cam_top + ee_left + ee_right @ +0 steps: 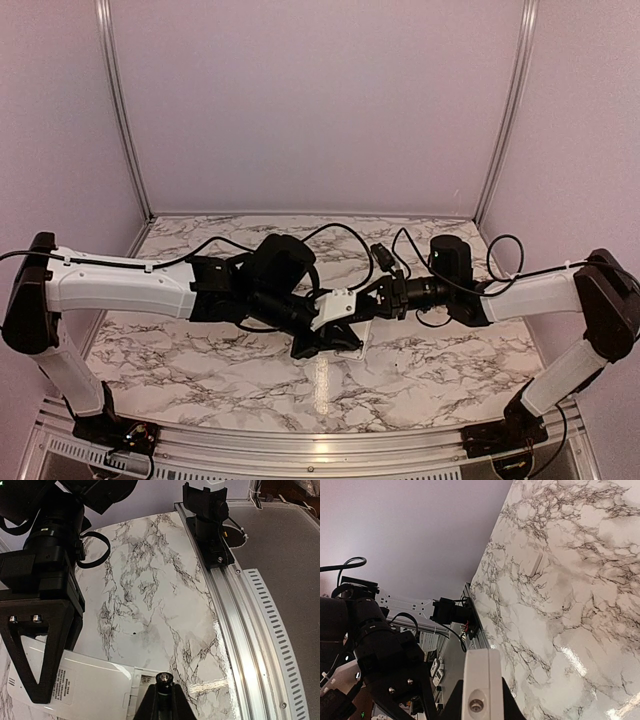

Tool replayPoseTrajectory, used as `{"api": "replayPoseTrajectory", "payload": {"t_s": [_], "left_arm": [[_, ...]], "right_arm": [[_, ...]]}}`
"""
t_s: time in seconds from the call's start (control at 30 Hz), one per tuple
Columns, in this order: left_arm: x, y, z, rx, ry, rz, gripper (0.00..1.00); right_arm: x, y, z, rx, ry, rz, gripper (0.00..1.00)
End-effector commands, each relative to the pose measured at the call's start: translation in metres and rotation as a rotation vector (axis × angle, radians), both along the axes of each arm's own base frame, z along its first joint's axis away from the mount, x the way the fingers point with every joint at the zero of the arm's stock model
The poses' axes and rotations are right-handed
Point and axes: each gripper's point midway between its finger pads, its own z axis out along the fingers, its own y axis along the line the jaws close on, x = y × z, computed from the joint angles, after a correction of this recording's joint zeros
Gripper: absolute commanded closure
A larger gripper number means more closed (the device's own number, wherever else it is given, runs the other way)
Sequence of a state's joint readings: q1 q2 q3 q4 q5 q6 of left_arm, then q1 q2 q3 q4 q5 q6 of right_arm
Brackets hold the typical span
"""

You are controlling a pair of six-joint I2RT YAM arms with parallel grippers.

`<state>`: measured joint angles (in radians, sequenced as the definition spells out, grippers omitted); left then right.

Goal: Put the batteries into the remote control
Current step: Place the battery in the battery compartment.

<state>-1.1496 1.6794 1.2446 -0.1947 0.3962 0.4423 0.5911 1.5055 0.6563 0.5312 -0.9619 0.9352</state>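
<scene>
Flat white plastic remote control (95, 685) sits clamped in the right claw (481, 700). Left claw (160, 692) is just beside it, gripping a battery. A battery is visible, so I'd hold the remote level and steady.

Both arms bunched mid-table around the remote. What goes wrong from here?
1. The right claw clamps the remote control edge-on above the table. The left claw sits at its other end, gripping a battery. Opposed pulls may twist or drop it.
2. Loose cables loop beside both wrists; a snag seems possible.
3. A battery shows in the left claw, but loading may stall.
</scene>
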Motion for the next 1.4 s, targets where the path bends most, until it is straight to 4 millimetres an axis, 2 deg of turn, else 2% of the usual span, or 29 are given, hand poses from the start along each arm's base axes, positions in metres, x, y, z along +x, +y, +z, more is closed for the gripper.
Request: {"api": "replayPoseTrajectory", "payload": {"t_s": [0.0, 0.37, 1.0, 1.37], "left_arm": [[0.002, -0.009, -0.004, 0.011, -0.021, -0.005, 1.0], [0.012, -0.011, -0.016, 0.043, -0.05, 0.028, 1.0], [0.016, 0.014, -0.06, 0.259, -0.072, 0.043, 0.98], [0.025, 0.008, -0.063, 0.271, -0.077, 0.082, 0.9]], "right_arm": [[0.001, 0.007, 0.022, 0.05, -0.043, 0.024, 1.0], [-0.001, 0.007, 0.025, 0.065, -0.038, 0.035, 1.0], [-0.004, 0.007, 0.021, 0.063, -0.032, 0.053, 1.0], [-0.004, 0.007, 0.015, 0.053, -0.009, 0.047, 1.0]]}}
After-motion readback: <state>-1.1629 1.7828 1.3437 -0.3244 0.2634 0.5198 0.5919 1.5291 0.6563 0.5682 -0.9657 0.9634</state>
